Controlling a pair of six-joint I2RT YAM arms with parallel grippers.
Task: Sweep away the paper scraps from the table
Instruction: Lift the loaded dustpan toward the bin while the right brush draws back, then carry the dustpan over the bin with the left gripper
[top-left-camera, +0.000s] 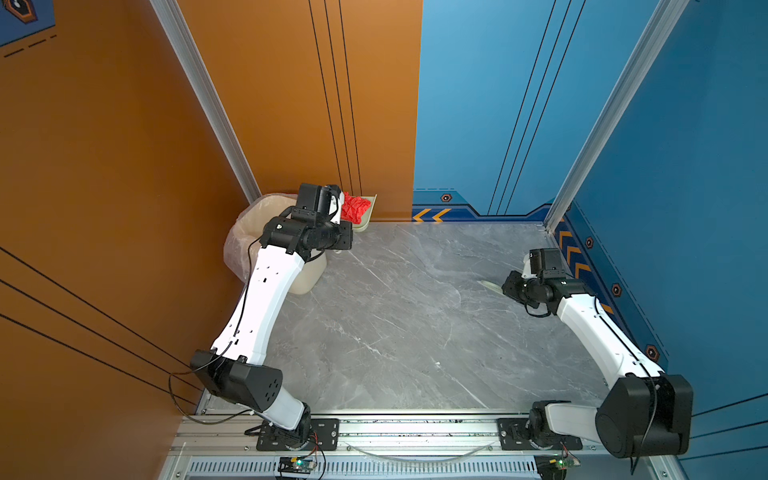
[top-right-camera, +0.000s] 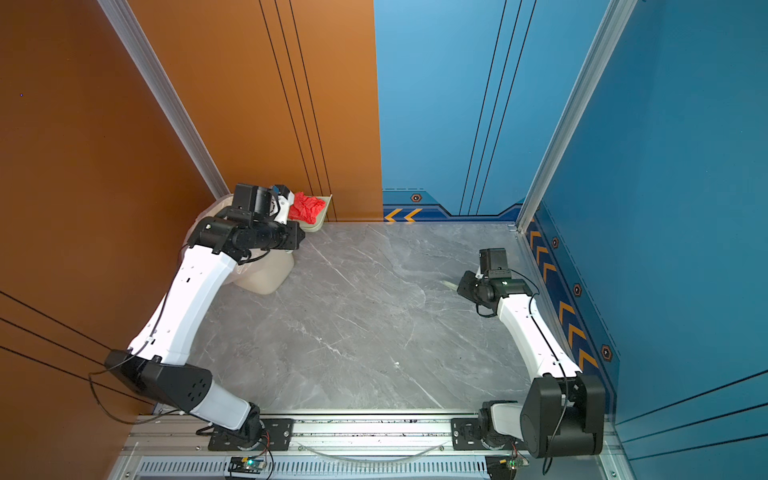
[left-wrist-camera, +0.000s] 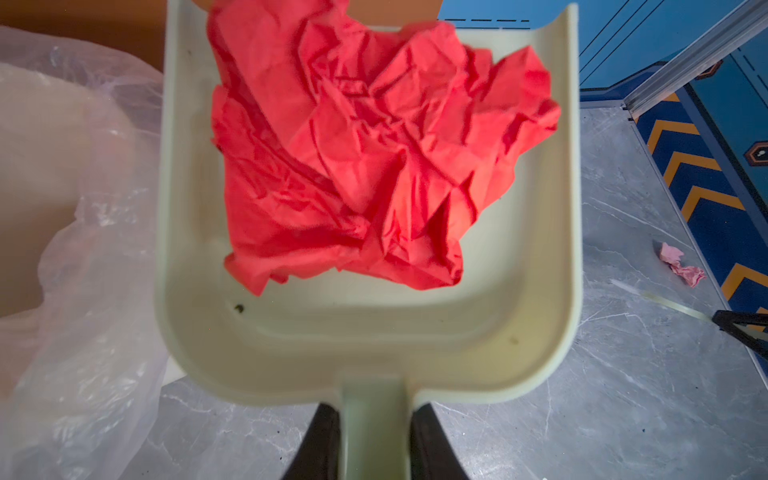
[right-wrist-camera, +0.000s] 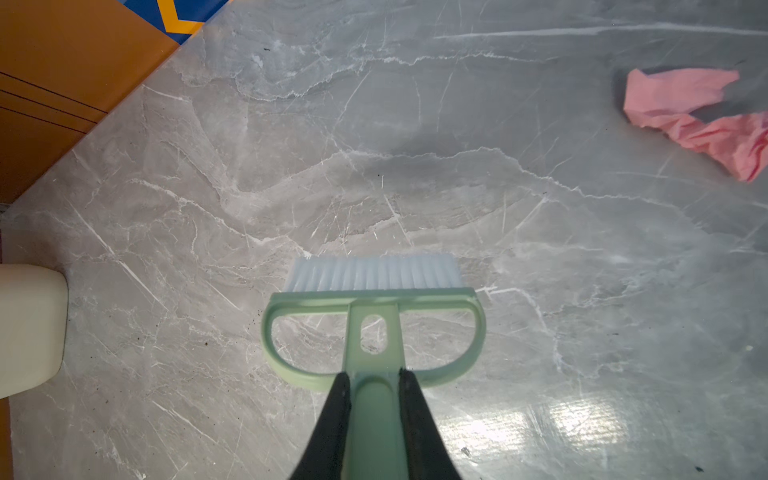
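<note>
left gripper (left-wrist-camera: 375, 409) clamps dustpan (left-wrist-camera: 415, 328), table (top-left-camera: 415, 316) 11 o'clock, red wad (left-wrist-camera: 353, 166) inside; right gripper (right-wrist-camera: 375, 376) clamps brush (right-wrist-camera: 374, 276) at 3, pink scrap (right-wrist-camera: 665, 93) near.

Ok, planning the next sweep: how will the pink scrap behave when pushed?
Thin crumpled paper, so the pink scrap is probably light and should slide on the smooth table. Its loose, flattish folds will likely flop rather than roll.

Frame centre: pale green plastic dustpan (left-wrist-camera: 540, 332) holding one large crumpled red paper wad (left-wrist-camera: 365, 166). Bottom edge: left gripper (left-wrist-camera: 374, 411), black jaws clamped on the dustpan handle. Left side: translucent plastic bag liner (left-wrist-camera: 75, 249). Right side: small pink crumpled scrap (left-wrist-camera: 681, 266) lying on the grey marble-patterned table (left-wrist-camera: 623, 395).
</note>
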